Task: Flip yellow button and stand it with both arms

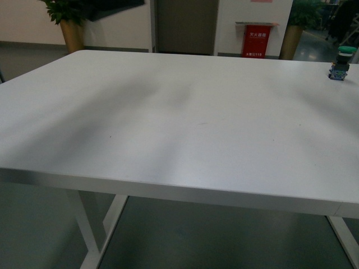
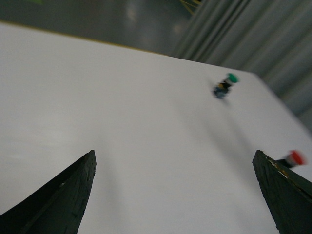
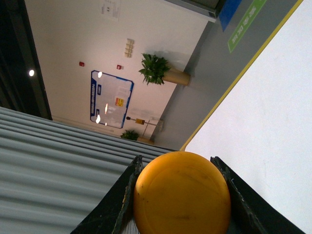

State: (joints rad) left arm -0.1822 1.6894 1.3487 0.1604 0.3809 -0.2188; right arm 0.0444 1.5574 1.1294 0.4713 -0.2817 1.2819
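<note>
Between the right fingers, the yellow button faces the wrist.

front view: dim and flat; broad soft shadows lie across the white table; slightly grainy.
left wrist view: motion blur; green-capped switch and red-capped switch smeared.
right wrist view: sharper; yellow button evenly lit with a dull sheen; small lamp glares at the dark edge.
</note>
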